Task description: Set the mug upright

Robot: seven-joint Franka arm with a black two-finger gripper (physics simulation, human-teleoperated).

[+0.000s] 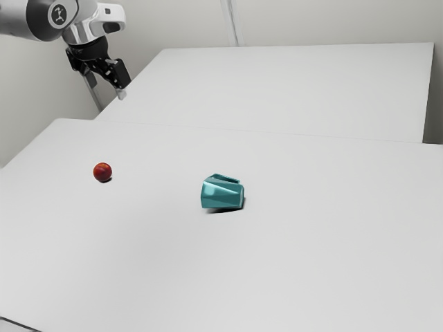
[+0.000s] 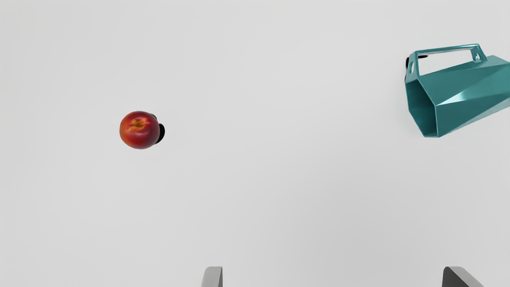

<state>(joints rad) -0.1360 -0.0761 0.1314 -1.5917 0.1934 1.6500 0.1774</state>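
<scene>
While the mug (image 1: 223,194) lies sideways well inside the table's edge (image 1: 277,134), the pincer (image 1: 107,83) hangs wide, well apart.

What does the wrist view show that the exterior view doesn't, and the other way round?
The wrist view adds the open mouth of the mug and the hollow in the nectarine-like fruit.

The exterior view adds the arm and the white surface beyond the table.

Both show the mug on its side, the fruit, and the gripper.

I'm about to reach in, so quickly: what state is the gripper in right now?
Gripper: open, fingers well apart, holding nothing.
</scene>
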